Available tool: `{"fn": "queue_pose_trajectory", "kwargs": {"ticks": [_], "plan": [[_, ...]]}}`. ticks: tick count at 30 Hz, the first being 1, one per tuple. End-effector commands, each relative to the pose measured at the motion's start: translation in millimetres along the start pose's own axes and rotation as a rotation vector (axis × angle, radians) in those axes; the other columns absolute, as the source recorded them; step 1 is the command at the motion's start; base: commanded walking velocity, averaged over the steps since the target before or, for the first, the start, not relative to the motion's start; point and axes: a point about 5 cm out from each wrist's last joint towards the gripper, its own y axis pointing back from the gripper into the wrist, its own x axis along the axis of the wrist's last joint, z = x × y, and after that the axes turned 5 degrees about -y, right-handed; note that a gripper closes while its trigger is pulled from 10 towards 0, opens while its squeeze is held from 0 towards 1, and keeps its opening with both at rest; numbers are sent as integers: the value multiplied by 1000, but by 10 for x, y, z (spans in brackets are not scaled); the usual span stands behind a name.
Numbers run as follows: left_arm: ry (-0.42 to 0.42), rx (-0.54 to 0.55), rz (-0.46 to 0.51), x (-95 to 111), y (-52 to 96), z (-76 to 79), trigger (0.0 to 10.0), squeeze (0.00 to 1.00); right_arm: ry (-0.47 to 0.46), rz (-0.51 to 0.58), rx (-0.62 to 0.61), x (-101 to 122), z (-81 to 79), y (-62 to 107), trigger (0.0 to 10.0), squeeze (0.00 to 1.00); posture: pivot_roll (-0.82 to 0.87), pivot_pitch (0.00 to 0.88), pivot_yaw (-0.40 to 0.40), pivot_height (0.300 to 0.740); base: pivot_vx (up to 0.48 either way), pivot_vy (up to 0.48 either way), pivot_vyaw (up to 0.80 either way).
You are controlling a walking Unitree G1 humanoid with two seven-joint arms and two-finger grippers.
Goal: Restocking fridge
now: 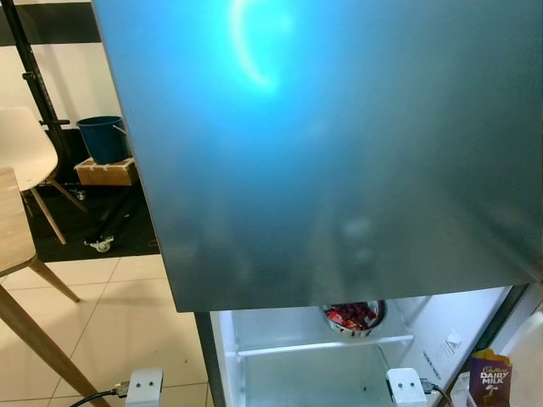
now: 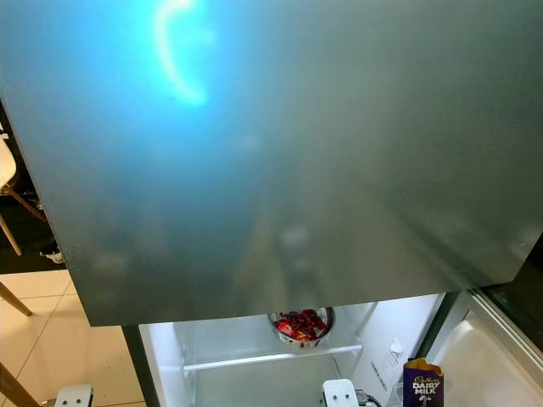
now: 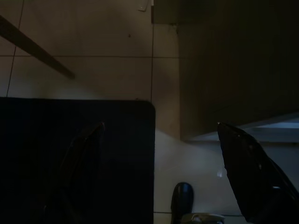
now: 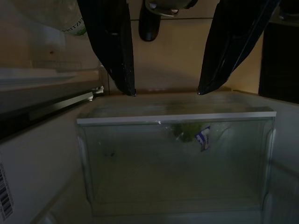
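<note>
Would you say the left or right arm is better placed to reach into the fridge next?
Right, probably: the right gripper hangs open over the fridge's clear drawer, while the left gripper faces floor tiles outside it.

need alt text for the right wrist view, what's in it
A clear plastic fridge drawer with a white front rim sits just below the right gripper, whose two black fingers hang open above it. Something green with a small blue label shows dimly through the drawer's front; the picture is dark.

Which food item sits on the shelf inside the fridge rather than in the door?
The metal bowl of red fruit, on the inner shelf; the purple Dairy Milk pack stands in the door.
</note>
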Motion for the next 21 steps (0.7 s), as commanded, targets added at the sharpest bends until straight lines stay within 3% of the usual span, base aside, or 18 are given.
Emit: {"fn": "queue_pose_trajectory", "kwargs": {"ticks": [1,9,12,21], "plan": [[-1,15,1,-8,14,-59,10000,0,11,14,14,36,-26,-10,10000,0,11,0,-22,740,0,0,0],[-37,11,9,43,1,-56,10000,0,36,29,33,105,-43,-29,10000,0,13,0,-22,740,0,0,0],[5,25,23,56,-3,-35,10000,0,-30,33,-6,80,14,-14,10000,0,3,0,-27,740,0,0,0],[-1,6,37,80,-11,29,10000,0,-26,16,10,39,0,-6,10000,0,-5,14,-28,740,0,0,0]]}}
